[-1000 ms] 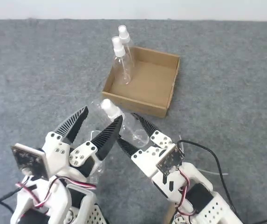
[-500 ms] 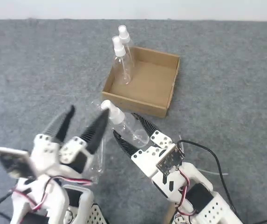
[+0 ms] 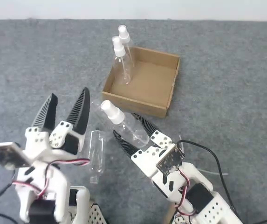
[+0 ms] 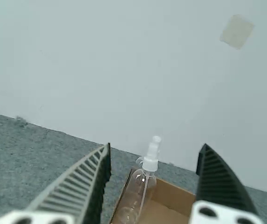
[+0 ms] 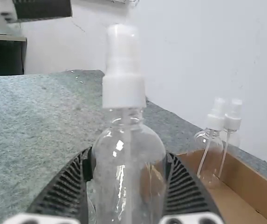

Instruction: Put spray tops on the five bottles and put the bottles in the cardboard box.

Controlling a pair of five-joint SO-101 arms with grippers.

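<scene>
Loose bottle: nearest in, a clear uncapped bottle [image 3: 96,156] lies flat on the grey felt-like tabletop [image 3: 226,93] between the two arms.
Right hand: the right hand [image 3: 124,125] [image 5: 128,163] is clamped on a clear plastic bottle [image 3: 129,127] [image 5: 128,158]. Its white spray top [image 3: 111,110] [image 5: 123,70] is on, and it leans just short of the box's near wall.
Left hand: the left hand [image 3: 69,93] [image 4: 155,149] is up off the surface with fingers spread wide, gripping nothing, well apart from the held bottle.
Box: the open brown cardboard box [image 3: 138,105] [image 4: 170,196] [image 5: 245,172] shows bare brown floor across most of its inside.
Far corner: two clear bottles with white spray tops [image 3: 123,63] [image 4: 142,186] [image 5: 217,144] stand upright at the box's far left corner.
Room: grey surface runs wide on both sides of the box, and its far edge meets a white wall [image 4: 124,70].
Change: a second ago the left hand's fingers sat at the held bottle's top. Now that hand has swung away and lifted, uncovering the loose bottle. The right hand's grip and the box haven't budged.
</scene>
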